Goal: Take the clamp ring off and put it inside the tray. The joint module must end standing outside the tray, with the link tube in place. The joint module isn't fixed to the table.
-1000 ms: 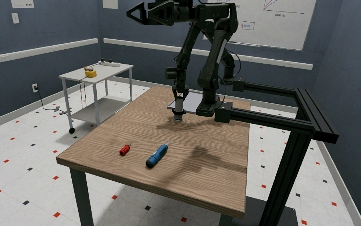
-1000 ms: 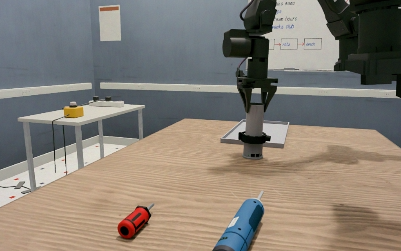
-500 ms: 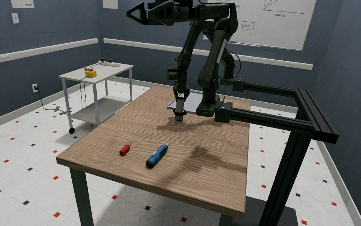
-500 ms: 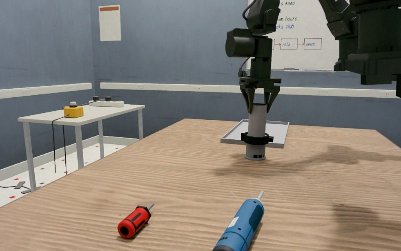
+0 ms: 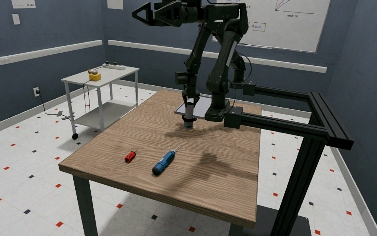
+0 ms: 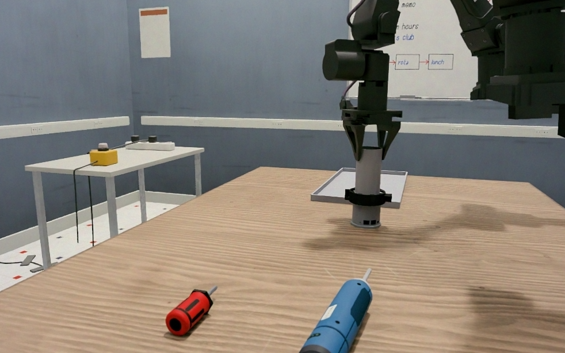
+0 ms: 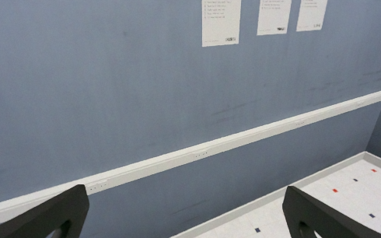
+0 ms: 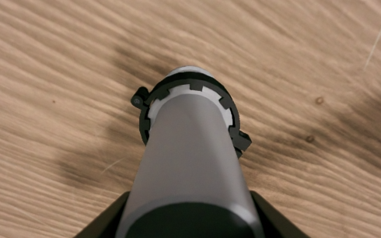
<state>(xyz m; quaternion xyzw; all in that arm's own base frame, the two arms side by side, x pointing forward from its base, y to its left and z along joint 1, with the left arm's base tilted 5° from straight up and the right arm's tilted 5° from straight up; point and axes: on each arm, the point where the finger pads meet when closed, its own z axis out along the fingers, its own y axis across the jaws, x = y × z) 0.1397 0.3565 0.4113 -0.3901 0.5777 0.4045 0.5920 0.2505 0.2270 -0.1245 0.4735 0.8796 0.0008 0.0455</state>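
Gripping the upright tube at its top with the right hand, directly above the ring along the long axis, with the open left hand well apart.

Left claw out of exterior view; blue driver cut off

A wood-grained table top is observed. A shallow grey tray is noted near the far edge; a red screwdriver and a blue driver are found lying towards the near edge.
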